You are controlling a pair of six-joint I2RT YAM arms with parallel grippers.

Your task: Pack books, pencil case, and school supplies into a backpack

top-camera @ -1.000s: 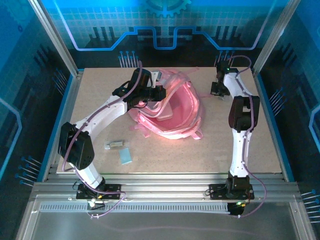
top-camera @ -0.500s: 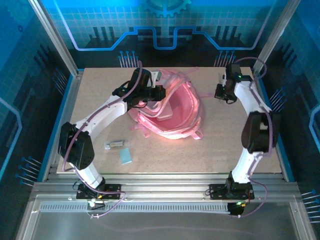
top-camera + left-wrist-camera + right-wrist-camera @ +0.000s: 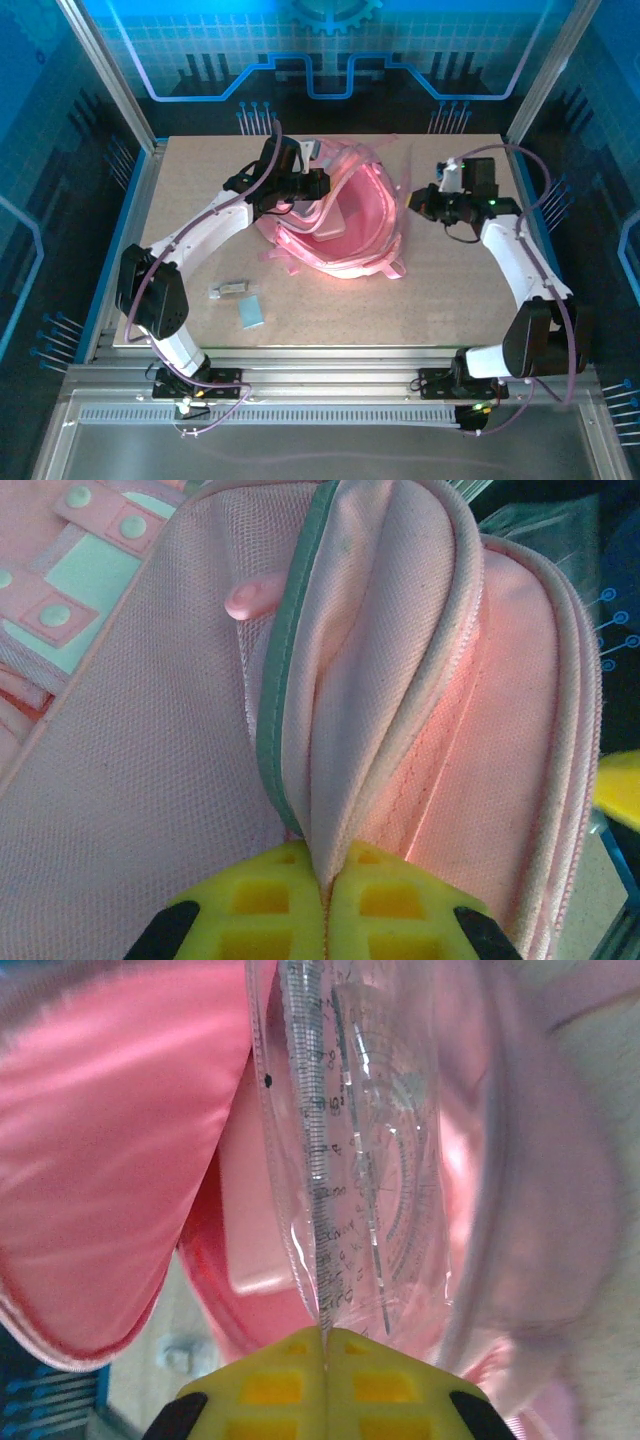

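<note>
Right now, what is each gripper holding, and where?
Left gripper pinches a rim fold of the pink backpack. Right gripper pinches the edge of a clear sleeve holding rulers and a protractor.

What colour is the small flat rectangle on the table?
The rectangle is pale blue, clearest in the top view.

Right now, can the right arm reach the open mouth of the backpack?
Probably yes: the right gripper, shut on a clear ruler set, hovers beside the backpack, whose rim the left gripper pinches open; nothing lies between.
</note>
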